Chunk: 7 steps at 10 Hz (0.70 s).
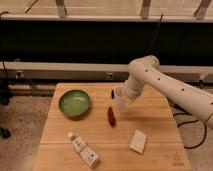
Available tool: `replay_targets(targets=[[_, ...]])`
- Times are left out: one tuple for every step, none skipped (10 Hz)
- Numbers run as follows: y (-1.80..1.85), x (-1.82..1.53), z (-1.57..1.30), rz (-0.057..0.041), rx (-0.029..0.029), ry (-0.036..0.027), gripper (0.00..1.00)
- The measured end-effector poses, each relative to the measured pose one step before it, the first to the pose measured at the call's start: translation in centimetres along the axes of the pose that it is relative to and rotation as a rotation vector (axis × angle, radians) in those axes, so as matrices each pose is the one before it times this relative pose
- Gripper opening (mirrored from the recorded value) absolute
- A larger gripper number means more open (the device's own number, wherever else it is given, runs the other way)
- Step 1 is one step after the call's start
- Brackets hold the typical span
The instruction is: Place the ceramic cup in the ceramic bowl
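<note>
The green ceramic bowl point(74, 103) sits on the left part of the wooden table point(150, 112). My gripper point(120, 102) hangs over the table's middle, to the right of the bowl and well apart from it. It is shut on the small white ceramic cup point(120, 104), held well above the tabletop. The white arm reaches in from the right. The cup is partly hidden by the gripper.
A red oblong object point(111, 116) lies just below and left of the gripper. A white bottle with a label point(84, 150) lies at the front left. A white packet point(138, 141) lies at the front right. A dark wall and rail run behind the table.
</note>
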Motion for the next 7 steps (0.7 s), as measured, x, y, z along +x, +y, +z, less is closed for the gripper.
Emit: replay_targets(targets=[[-0.298, -0.424, -0.052, -0.00536, -0.00015, 0.00088, 0.00], [-0.474, -0.696, -0.101, -0.00915, 0.00041, 0.00049, 0.00], [-0.187, -0.293, -0.030, -0.00356, -0.00059, 0.00074, 0.00], [-0.307, -0.501, -0.060, -0.00634, -0.00051, 0.00060, 0.00], [-0.278, -0.472, -0.034, -0.00424, -0.00110, 0.00087, 0.00], [-0.639, -0.969, -0.056, -0.00974, 0.00149, 0.00012, 0.00], [-0.654, -0.965, 0.002, -0.01069, 0.00116, -0.00050, 0.00]])
